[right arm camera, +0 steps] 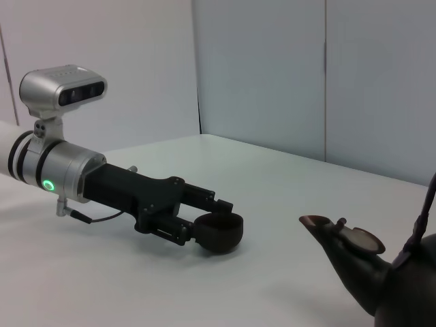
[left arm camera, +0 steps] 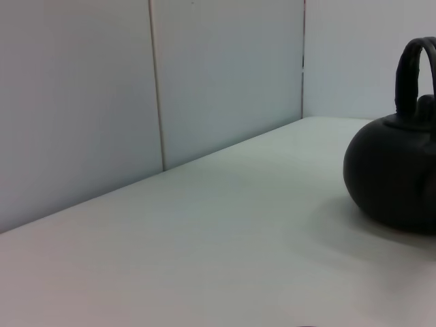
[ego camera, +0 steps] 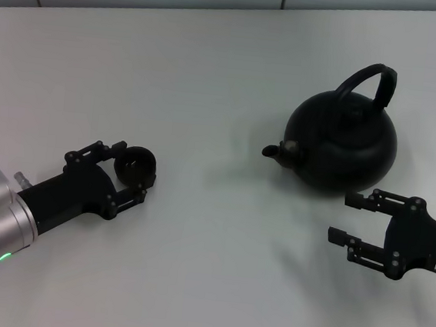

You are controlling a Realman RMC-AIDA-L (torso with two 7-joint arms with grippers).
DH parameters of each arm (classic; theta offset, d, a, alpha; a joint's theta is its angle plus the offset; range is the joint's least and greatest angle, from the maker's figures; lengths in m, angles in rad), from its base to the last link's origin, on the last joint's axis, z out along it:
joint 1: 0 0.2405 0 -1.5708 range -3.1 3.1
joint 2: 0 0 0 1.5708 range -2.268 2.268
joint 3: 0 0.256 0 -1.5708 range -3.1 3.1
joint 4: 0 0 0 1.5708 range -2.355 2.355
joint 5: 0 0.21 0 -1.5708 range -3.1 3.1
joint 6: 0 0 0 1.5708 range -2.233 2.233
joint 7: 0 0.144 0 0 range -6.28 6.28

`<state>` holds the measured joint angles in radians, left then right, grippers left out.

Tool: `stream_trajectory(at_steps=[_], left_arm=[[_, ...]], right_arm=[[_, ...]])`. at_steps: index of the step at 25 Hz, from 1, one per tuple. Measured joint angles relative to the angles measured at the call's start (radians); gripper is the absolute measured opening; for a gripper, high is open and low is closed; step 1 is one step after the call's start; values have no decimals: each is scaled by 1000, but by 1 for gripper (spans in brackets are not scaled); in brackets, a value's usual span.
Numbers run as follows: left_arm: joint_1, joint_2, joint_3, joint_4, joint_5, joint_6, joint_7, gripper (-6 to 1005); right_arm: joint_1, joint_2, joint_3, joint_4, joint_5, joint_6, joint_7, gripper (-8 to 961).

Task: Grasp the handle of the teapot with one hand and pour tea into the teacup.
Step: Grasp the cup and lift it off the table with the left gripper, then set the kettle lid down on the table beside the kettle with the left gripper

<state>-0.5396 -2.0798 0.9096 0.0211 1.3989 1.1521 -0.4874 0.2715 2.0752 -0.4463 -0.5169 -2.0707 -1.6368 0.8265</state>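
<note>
Left pincer (ego camera: 128, 172) clamps teacup (ego camera: 136, 166), steadying it on table (ego camera: 209, 255); right pincer (ego camera: 348, 218) spread empty beside teapot (ego camera: 342, 141), handle (ego camera: 371, 82) ungrasped.

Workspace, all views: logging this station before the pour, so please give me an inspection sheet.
Surface: white table, bare, dry.
Job's things: teapot upright, handle raised, spout toward teacup.
Clutter: nothing seen.
Grippers: left gripper low on the table, jaws either side of the teacup; right gripper open, empty, near the teapot, not touching it.
Cables: thin wire under the left wrist.
Surroundings: pale panelled wall.
</note>
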Motion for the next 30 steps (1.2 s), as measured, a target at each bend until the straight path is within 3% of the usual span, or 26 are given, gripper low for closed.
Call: stream_trajectory(at_steps=[6, 12, 14, 19, 30], left_arm=[[-3, 0, 0, -3, 0, 35, -2, 693], [-68, 0, -5, -70, 0, 71, 3, 692], [-130, 0, -39, -150, 0, 63, 65, 693], [-169, 0, -61, -196, 1, 44, 97, 700], [-183, 0, -81, -246, 3, -12, 165, 720]], right_arm=[[0, 1, 0, 0, 0, -1, -2, 624], [0, 1, 0, 0, 0, -4, -2, 623], [0, 2, 0, 0, 0, -5, -2, 623], [-3, 2, 0, 0, 0, -7, -2, 622], [-4, 2, 0, 0, 0, -8, -3, 621]])
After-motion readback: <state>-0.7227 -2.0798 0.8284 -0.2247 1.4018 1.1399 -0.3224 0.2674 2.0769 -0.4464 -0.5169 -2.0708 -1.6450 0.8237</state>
